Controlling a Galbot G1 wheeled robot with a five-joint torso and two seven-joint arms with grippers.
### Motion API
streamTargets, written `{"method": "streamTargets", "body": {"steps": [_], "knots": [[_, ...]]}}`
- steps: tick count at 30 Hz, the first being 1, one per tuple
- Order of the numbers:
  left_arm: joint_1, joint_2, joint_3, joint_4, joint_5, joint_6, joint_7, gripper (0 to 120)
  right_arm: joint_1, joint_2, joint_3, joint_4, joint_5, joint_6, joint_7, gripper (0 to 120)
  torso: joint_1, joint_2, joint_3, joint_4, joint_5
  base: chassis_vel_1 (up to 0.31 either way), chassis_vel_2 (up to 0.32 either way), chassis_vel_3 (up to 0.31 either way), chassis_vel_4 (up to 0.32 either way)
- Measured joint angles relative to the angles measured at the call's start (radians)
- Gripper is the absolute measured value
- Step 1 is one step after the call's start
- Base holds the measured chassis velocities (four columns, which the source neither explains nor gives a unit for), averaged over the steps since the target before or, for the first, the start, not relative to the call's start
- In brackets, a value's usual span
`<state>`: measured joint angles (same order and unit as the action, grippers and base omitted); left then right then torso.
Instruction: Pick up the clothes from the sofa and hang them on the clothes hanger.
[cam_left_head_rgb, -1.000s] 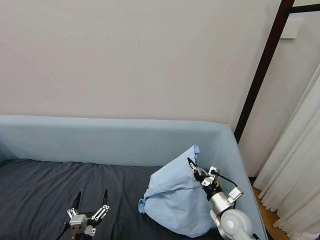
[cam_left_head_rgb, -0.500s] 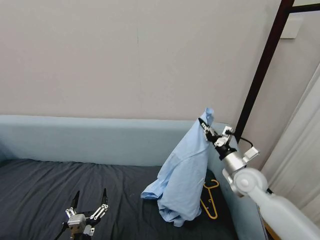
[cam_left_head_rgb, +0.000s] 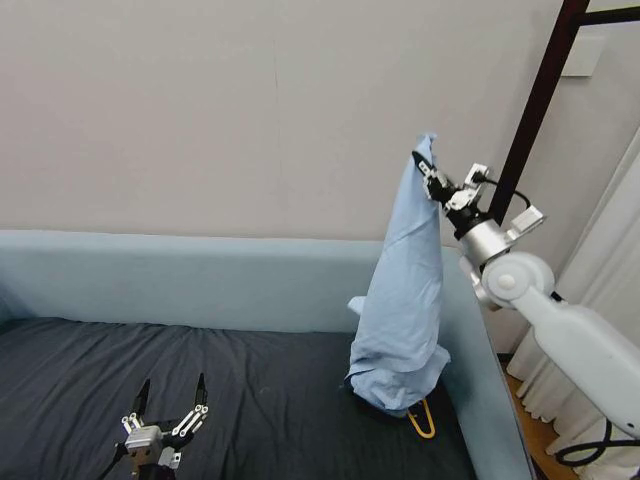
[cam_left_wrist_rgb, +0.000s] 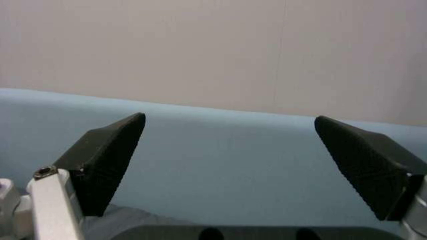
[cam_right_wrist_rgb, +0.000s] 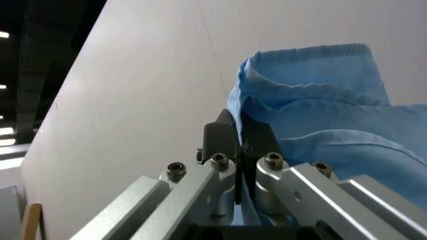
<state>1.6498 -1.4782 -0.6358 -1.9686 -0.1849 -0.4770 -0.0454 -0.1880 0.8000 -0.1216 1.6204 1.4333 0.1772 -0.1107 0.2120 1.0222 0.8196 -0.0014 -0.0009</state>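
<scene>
A light blue shirt (cam_left_head_rgb: 405, 290) hangs from its top, held high in front of the wall above the sofa's right end. My right gripper (cam_left_head_rgb: 427, 172) is shut on its upper edge; in the right wrist view the black fingers (cam_right_wrist_rgb: 227, 137) pinch the blue cloth (cam_right_wrist_rgb: 313, 100). The shirt's lower end hangs just above the dark seat (cam_left_head_rgb: 250, 400), over a yellow clothes hanger (cam_left_head_rgb: 422, 420) lying on the cushion. Low at the left, my left gripper (cam_left_head_rgb: 168, 408) stands open over the seat, with nothing between its black pads (cam_left_wrist_rgb: 107, 160).
The pale blue sofa back (cam_left_head_rgb: 200, 280) runs along the wall, and its right arm (cam_left_head_rgb: 480, 380) stands below my right arm. A dark wooden post (cam_left_head_rgb: 525, 120) rises at the right, with white curtains (cam_left_head_rgb: 600, 330) beyond it.
My right gripper has lifted the shirt from the seat up and to the right, well above the sofa back. The yellow hanger came into sight beneath it. The left gripper rose slightly.
</scene>
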Motion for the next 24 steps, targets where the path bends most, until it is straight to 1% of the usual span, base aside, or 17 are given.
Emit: {"method": "streamTargets", "body": {"steps": [5,9,17,21,22,24], "knots": [[-0.006,-0.004,0.005,0.005,0.0,0.0,0.0,100,0.065,0.009,-0.037,-0.032,0.005,-0.001,0.006,0,0.0,0.0,0.0,0.0,0.0,0.0,0.0,0.0,0.0],[-0.009,-0.006,0.004,0.007,-0.001,0.0,-0.002,100,0.116,0.032,-0.073,-0.084,-0.001,0.001,0.007,0,0.0,0.0,0.0,0.0001,0.0001,0.0,0.0,0.0,0.0],[-0.012,0.005,-0.01,0.01,-0.017,-0.002,-0.005,100,0.145,0.068,-0.094,-0.093,-0.009,0.007,0.046,0,0.0,0.0,0.0,0.0,-0.0001,0.0,0.0,0.0,0.0],[-0.021,0.005,-0.011,0.017,-0.02,-0.003,-0.008,100,0.14,0.106,-0.15,-0.035,-0.048,0.029,0.136,0,0.0,0.0,0.0,-0.0001,-0.0001,0.0,0.0,0.0,0.0],[-0.021,0.005,-0.011,0.017,-0.02,-0.003,-0.008,100,0.14,0.106,-0.15,-0.035,-0.048,0.029,0.136,0,0.0,0.0,0.0,-0.0001,-0.0001,0.0,0.0,0.0,0.0],[-0.024,0.005,-0.011,0.022,-0.021,-0.004,-0.01,100,0.128,0.144,-0.177,-0.009,-0.089,0.039,0.199,0,0.0,0.0,0.0,0.0001,-0.0001,0.0,0.0,0.0,0.0]]}}
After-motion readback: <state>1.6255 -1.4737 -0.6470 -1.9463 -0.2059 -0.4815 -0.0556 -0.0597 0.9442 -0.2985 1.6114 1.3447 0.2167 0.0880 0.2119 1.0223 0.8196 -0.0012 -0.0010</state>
